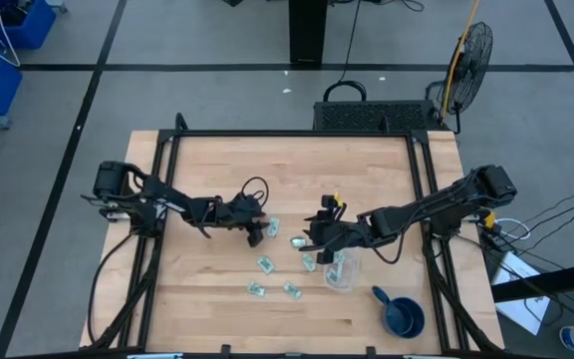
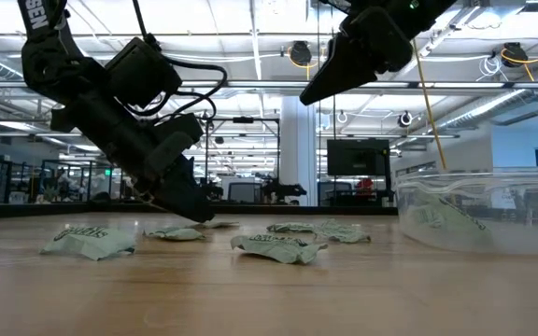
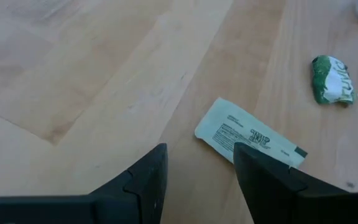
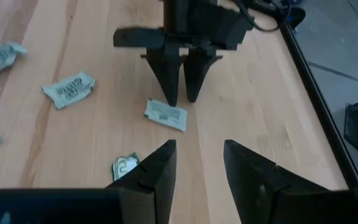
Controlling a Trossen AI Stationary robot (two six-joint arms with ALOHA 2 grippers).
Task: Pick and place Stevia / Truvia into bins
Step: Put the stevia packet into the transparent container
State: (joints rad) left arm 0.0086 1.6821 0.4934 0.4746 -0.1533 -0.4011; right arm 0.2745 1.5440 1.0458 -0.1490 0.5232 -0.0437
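Several pale green and white Stevia packets (image 1: 265, 264) lie scattered flat on the wooden table's middle. The clear container (image 1: 339, 271) stands right of them, with at least one packet inside (image 2: 442, 217). My left gripper (image 1: 256, 235) is open and points down, low over a flat white packet (image 3: 250, 134) (image 4: 165, 116); one finger (image 3: 263, 168) stands over the packet's edge. My right gripper (image 1: 314, 237) is open and empty. It is raised above the table (image 2: 311, 93), between the packets and the container, facing the left gripper (image 4: 181, 99). My left gripper comes at the flat white packet's edge (image 3: 278, 149) from above, with one finger over it and the other on bare wood beside it. The finger hides the spot, so I cannot tell whether it touches the packet. The packet lies flat on the table.
A dark blue cup with a handle (image 1: 402, 314) stands near the table's near right corner. A crumpled green packet (image 3: 333, 79) lies close to the white one. Black rails (image 1: 429, 199) run along the table's sides. Bare wood (image 1: 217, 309) lies toward the near left.
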